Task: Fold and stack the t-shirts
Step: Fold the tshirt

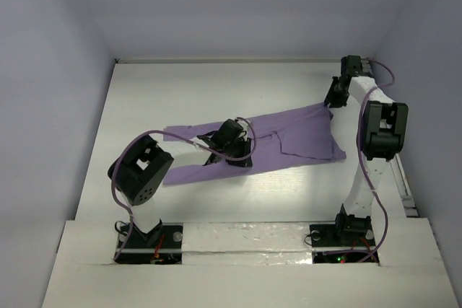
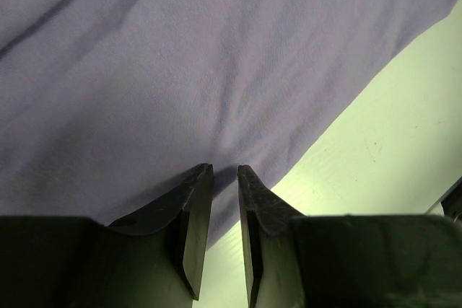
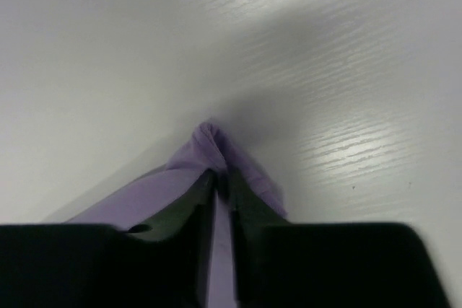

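The lavender t-shirt (image 1: 296,135) lies stretched across the middle of the white table (image 1: 216,84), partly doubled over with creases. My left gripper (image 1: 240,153) sits at the shirt's near edge around its middle. In the left wrist view its tips (image 2: 225,169) stand close together at the edge of the cloth (image 2: 180,70), and the folds run toward them. My right gripper (image 1: 333,99) is at the shirt's far right corner. In the right wrist view it (image 3: 222,174) is shut on a bunched tip of the cloth (image 3: 209,142), just above the table.
White walls enclose the table on the left, back and right; the right wall (image 1: 426,48) is close to the right arm. Bare table (image 2: 382,156) lies near the shirt's front edge. Both arm bases stand on the raised near ledge (image 1: 245,236).
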`<state>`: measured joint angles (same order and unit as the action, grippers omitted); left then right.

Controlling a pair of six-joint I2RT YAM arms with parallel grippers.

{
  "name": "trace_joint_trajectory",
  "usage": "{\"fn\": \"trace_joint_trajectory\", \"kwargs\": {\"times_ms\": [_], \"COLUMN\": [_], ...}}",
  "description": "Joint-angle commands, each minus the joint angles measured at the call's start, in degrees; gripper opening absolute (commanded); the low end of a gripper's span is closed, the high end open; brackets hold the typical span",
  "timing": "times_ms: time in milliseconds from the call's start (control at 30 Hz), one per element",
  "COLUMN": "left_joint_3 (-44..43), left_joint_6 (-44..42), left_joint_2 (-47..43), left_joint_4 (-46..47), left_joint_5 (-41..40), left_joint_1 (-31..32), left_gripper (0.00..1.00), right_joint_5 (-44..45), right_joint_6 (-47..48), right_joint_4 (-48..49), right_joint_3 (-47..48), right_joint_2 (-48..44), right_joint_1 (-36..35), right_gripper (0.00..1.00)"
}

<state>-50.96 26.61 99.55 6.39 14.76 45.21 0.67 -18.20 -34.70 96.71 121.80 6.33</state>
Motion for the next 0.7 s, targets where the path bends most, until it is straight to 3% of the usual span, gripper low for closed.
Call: {"fn": "trace_joint_trajectory", "kwargs": {"times_ms": [0,67,133,267,300,333,367,433,467,667], "left_joint_3": [2.19,0.35,-1.76,-6.86,-7.57,-7.58,-7.66,-7.40,-7.31,-1.52], "left_joint_6": [-1.30,-1.04,-1.21,-1.74,-1.65,-1.39,-0.95,-0.60,0.10,2.31], "left_joint_2": [-1.45,-4.51,-6.72,-11.73,-13.48,-14.29,-14.90,-15.52,-15.18,-17.19], "left_joint_4": [-8.58,-9.81,-12.96,-17.90,-18.25,-18.35,-18.26,-18.17,-18.34,-15.63], "left_joint_5": [-1.32,-1.84,-3.50,-7.99,-8.00,-8.00,-8.61,-8.88,-9.48,-9.32], "left_joint_1": [0.40,0.40,0.40,-4.41,-8.69,-11.09,-13.55,-20.56,-22.78,-39.20], "left_gripper": [0.21,0.21,0.21,0.23,0.26,0.27,0.28,0.31,0.31,0.41], "right_joint_5": [1.27,1.88,2.50,2.41,1.02,-0.04,-1.10,-6.36,-7.86,-14.19], "right_joint_6": [1.06,0.71,0.18,-2.19,-3.76,-4.65,-5.53,-7.73,-8.17,-10.80], "right_joint_4": [-0.36,-1.42,-2.73,-2.83,-2.14,0.13,1.72,6.45,7.70,15.17], "right_joint_3": [3.05,4.36,5.33,2.55,0.61,-1.76,-4.74,-13.97,-16.61,-31.48], "right_joint_2": [0.19,-0.51,-1.91,-10.14,-12.09,-14.20,-16.31,-22.29,-23.78,-32.58], "right_joint_1": [0.26,0.26,0.26,0.26,0.26,0.26,0.26,-0.96,-2.88,-14.48], "right_gripper": [0.33,0.52,0.59,0.60,0.59,0.54,0.30,0.05,0.00,0.00]}}
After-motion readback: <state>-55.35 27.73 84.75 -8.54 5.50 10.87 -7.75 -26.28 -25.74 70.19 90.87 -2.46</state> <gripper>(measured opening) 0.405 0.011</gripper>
